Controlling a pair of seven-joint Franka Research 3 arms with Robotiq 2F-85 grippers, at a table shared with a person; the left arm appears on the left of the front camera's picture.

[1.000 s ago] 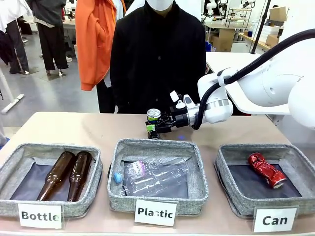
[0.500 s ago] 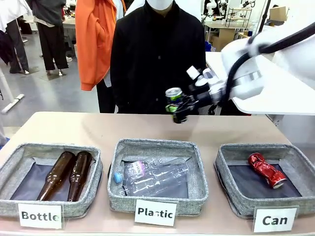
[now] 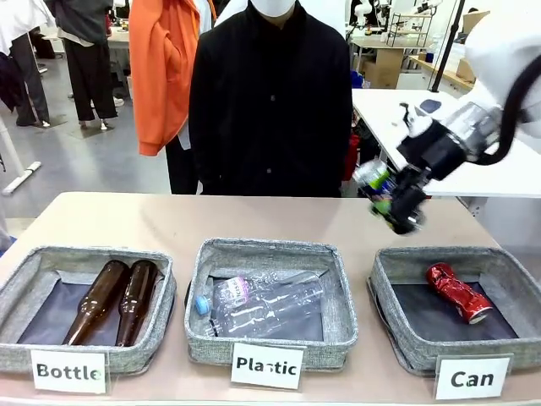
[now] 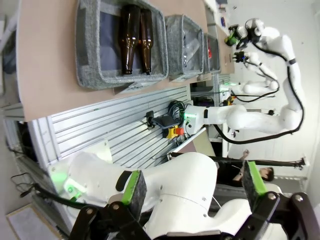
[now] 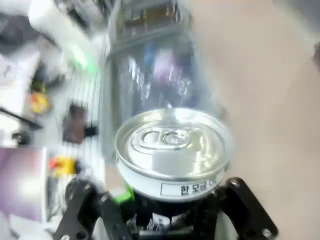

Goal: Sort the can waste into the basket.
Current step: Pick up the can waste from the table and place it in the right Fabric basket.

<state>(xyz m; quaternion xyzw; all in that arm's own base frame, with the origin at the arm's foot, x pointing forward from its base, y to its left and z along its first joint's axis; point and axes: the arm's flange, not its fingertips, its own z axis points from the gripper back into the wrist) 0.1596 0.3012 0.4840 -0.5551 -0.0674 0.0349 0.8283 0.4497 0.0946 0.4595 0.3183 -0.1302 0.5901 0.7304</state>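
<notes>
While you look across the table from the front view, your right gripper [image 3: 396, 203] hangs in the air above the tabletop, between the middle and right baskets, with its jaws clamped on the dark can [image 3: 374, 179]. That can is tilted, silver top pointing up and to the left, and it is clear of the table [image 3: 169, 222]. From the right wrist view, the same dark can [image 5: 172, 150] sits upright between the black fingers, its silver lid and pull tab facing the camera, printed label just below the rim; the background there is blurred.

Below and to the right, the grey woven basket [image 3: 389, 321] with the white "Can" label [image 3: 472, 378] holds the red can [image 3: 457, 293], dented and lying on its side on the dark lining. The middle basket [image 3: 338, 313], labelled "Plastic", holds clear plastic bottles [image 3: 262, 303]. The left basket [image 3: 25, 283], labelled "Bottle", holds two brown glass bottles [image 3: 117, 300] lying side by side.

A person in black [image 3: 270, 101] stands at the far edge of the table, directly behind the middle basket.

In the left wrist view, your left gripper [image 4: 192, 185] is spread wide with nothing between its green pads [image 4: 131, 186], well away from the table.
</notes>
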